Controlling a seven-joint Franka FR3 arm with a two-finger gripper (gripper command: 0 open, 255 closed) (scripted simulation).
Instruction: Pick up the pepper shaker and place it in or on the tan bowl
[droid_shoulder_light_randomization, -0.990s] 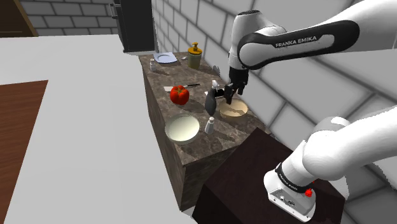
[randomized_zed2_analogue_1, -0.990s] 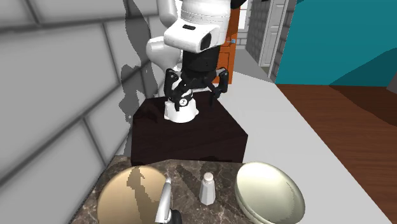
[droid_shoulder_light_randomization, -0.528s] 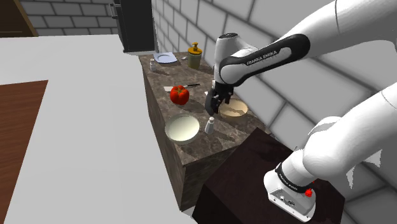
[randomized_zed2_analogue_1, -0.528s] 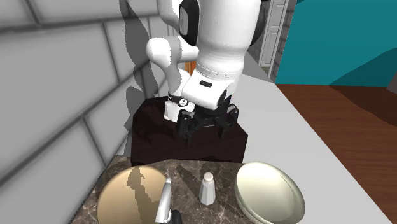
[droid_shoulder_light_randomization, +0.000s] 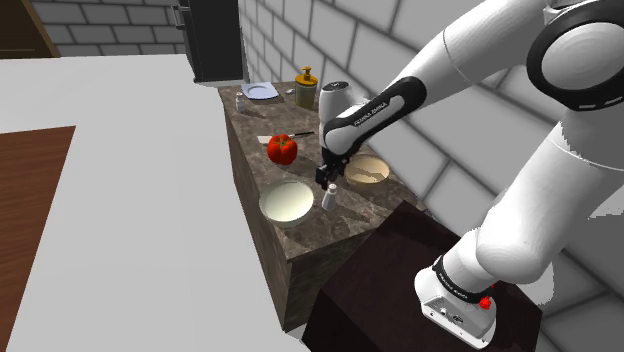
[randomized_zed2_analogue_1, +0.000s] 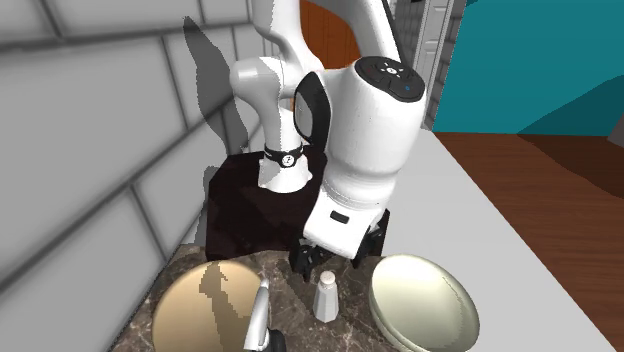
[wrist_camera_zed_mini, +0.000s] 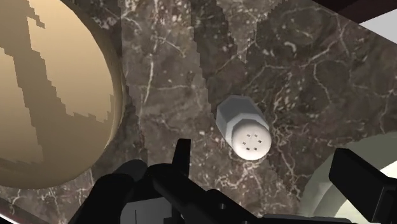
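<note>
The pepper shaker (droid_shoulder_light_randomization: 327, 198) is a small white faceted pot with a holed top, upright on the dark marble counter (droid_shoulder_light_randomization: 300, 235). It stands between the tan bowl (droid_shoulder_light_randomization: 367, 172) and a pale cream bowl (droid_shoulder_light_randomization: 286, 202). My gripper (droid_shoulder_light_randomization: 326, 181) hangs open just above it, not touching. In the second exterior view the shaker (randomized_zed2_analogue_1: 325, 295) stands in front of the gripper (randomized_zed2_analogue_1: 337, 260), with the tan bowl (randomized_zed2_analogue_1: 205, 310) to its left. In the wrist view the shaker (wrist_camera_zed_mini: 245, 129) lies just ahead of the open gripper (wrist_camera_zed_mini: 273, 184), beside the tan bowl (wrist_camera_zed_mini: 44, 95).
A red bell pepper (droid_shoulder_light_randomization: 283, 149), a plate (droid_shoulder_light_randomization: 260, 91) and a yellow-lidded jar (droid_shoulder_light_randomization: 306, 88) sit farther back on the counter. A grey and black utensil (randomized_zed2_analogue_1: 260, 322) lies by the tan bowl's rim. The pale bowl (randomized_zed2_analogue_1: 425, 305) is close on the shaker's other side. A brick wall flanks the counter.
The arm has swung away from above the tan bowl and come down over the shaker. The fingers stayed open. The shaker and bowls have not moved.
</note>
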